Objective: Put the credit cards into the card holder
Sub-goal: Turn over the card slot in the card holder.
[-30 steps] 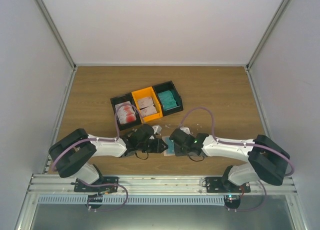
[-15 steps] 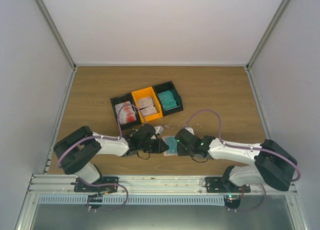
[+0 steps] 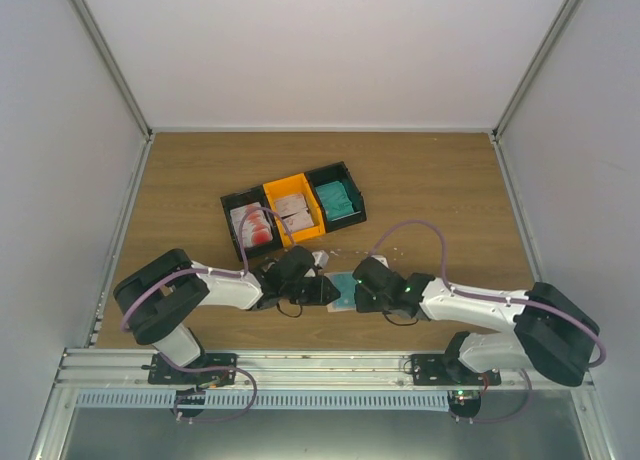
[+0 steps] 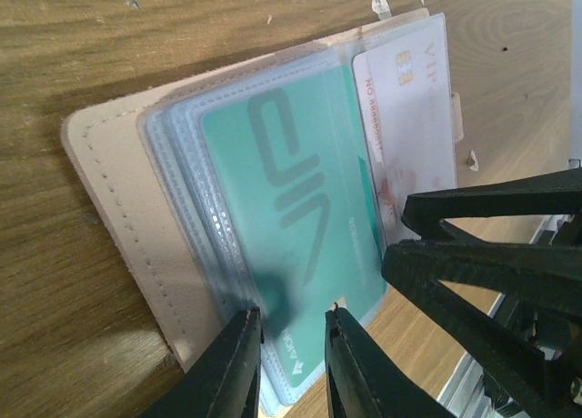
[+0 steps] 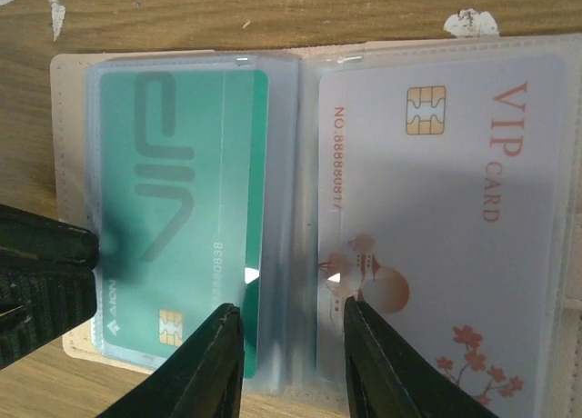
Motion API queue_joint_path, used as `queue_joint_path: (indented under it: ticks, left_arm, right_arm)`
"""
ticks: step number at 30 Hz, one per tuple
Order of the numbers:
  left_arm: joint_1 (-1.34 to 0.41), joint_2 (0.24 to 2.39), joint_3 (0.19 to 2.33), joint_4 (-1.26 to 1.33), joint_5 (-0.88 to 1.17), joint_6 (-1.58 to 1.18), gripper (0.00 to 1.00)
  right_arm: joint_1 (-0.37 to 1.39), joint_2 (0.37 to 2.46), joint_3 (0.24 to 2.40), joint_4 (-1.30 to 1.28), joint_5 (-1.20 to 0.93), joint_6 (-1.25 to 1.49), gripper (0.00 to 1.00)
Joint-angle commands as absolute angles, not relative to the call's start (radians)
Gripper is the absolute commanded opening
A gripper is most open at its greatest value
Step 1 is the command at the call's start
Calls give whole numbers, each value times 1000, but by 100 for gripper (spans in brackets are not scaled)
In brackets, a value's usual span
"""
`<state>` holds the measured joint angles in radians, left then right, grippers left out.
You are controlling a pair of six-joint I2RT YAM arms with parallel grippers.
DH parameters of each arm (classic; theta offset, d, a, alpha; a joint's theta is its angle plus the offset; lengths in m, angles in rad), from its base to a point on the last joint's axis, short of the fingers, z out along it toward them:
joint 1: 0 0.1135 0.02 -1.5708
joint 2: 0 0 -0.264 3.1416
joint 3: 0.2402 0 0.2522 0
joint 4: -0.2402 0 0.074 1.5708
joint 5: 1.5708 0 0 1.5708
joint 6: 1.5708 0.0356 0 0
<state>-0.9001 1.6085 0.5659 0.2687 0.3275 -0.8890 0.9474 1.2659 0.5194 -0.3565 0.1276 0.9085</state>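
Observation:
The card holder (image 5: 65, 118), beige with clear sleeves, lies open on the wood between both arms (image 3: 340, 302). A teal credit card (image 5: 182, 182) sits in its left sleeve and a white VIP card (image 5: 446, 200) with red print in its right sleeve. My right gripper (image 5: 289, 306) stands open, one finger on each side of the middle fold. My left gripper (image 4: 293, 313) is narrowly open over the near edge of the teal card (image 4: 291, 182) and the sleeves; whether it pinches them I cannot tell. In the top view the left gripper (image 3: 322, 290) and the right gripper (image 3: 355, 283) nearly meet.
Three joined bins stand behind the holder: a black one (image 3: 250, 226) with white-red cards, an orange one (image 3: 293, 212) with pale cards, a black one (image 3: 336, 201) with teal cards. Small white scraps (image 5: 470, 21) lie on the wood beyond the holder.
The left gripper shifted slightly over the holder. The right forearm swung lower and outward. More of the teal card now shows between them.

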Motion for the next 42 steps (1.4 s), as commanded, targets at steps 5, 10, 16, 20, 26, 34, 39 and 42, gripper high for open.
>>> queue_joint_path:
  ticks: [5, 10, 16, 20, 26, 34, 39, 42]
  left_arm:
    - [-894, 1615, 589, 210, 256, -915, 28]
    - [-894, 1617, 591, 200, 249, -921, 25]
    - [-894, 1621, 591, 188, 236, -928, 21]
    - [-894, 1622, 594, 186, 238, -924, 21]
    - [-894, 1625, 592, 191, 242, -921, 21]
    - [-894, 1625, 584, 214, 259, -922, 21]
    - [-894, 1600, 570, 230, 257, -925, 22]
    - [-896, 1571, 555, 237, 246, -926, 23]
  right_arm:
    - [940, 1241, 505, -358, 105, 862, 34]
    - [947, 1270, 539, -380, 114, 828, 30]
    - [975, 1300, 588, -417, 155, 820, 30]
    - [1000, 1319, 631, -454, 200, 826, 30]
    - [1016, 1361, 671, -492, 235, 837, 27]
    - [1016, 1400, 626, -445, 200, 863, 23]
    - [1017, 1405, 604, -437, 190, 879, 19]
    - [1016, 1404, 588, -434, 191, 888, 15]
